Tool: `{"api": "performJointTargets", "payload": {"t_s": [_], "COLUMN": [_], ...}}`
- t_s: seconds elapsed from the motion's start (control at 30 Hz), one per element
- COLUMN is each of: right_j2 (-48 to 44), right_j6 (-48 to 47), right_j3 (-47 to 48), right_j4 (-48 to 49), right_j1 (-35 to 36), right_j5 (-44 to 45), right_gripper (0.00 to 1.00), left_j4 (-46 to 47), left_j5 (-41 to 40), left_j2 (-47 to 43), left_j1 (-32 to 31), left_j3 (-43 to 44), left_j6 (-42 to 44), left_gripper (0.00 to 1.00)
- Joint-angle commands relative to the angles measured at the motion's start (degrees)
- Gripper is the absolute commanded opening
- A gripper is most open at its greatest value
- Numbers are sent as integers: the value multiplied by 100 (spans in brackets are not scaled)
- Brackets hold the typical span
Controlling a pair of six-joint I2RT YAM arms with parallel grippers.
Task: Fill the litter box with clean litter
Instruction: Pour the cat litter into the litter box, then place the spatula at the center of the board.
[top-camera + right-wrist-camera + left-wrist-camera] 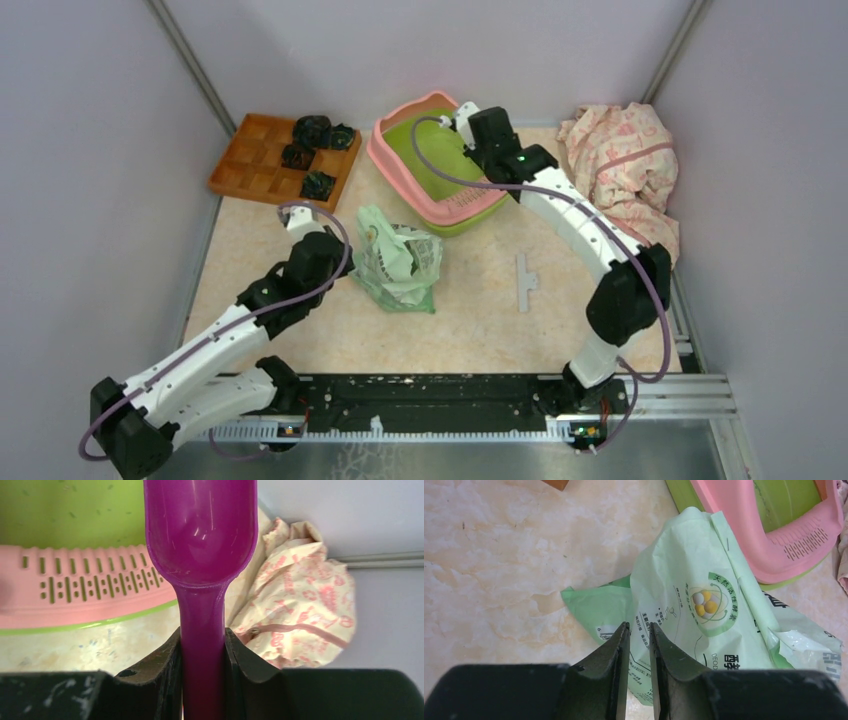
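Litter box [460, 203] far centre of table, its far-right edge hidden behind right gripper [202, 632] pinching purple scoop [200, 535], bowl cut off above; left gripper [639, 630] fingers nearly together, slim gap, hold on green bag [704, 580] unclear

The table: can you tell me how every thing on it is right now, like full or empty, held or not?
litter box: almost empty, just a few litter specks inside.
purple scoop: empty, held above the box.
right gripper: shut on the scoop's handle.
green bag: crumpled, lying on the table.
left gripper: fingers nearly together at the bag; a pinch is unclear.
wooden tray: dark bundles in some compartments.
cloth: bunched up.
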Motion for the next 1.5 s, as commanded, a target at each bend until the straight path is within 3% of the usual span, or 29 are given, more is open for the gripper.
{"api": "performJointTargets", "payload": {"t_s": [0.0,0.27,0.4,0.5,0.7,0.93,1.13,1.47], "right_j2": [-471,-1280,-1818,-1957,-1848,-1694,-1395,-1310], "right_j6": [800,2205,2998,3258,4033,4617,4524,4424], "right_j3": [-196,-66,106,386,604,790,1210,985], "right_j4": [-580,-1885,-2754,-3426,-4560,-4507,-4226,-3421], "right_j1": [-156,-131,70,558,1989,2160,2170,2169], "right_j5": [-1384,-2832,-3101,-3209,-2363,-2642,-3359,-4196], "right_gripper": [0,0,0,0,0,0,0,0], "left_j4": [-50,-170,-241,-242,-24,-93,65,494], "left_j5": [-115,-416,-390,-469,-135,872,1792,2423], "left_j2": [163,443,638,796,1113,1181,1214,1479], "left_j1": [-30,-32,-28,-28,-28,-28,-35,-37], "left_j3": [270,670,1031,1206,1527,1992,2163,2088], "left_j6": [47,255,450,568,814,917,822,749], "left_gripper": [27,28,28,29,29,28,29,29]}}
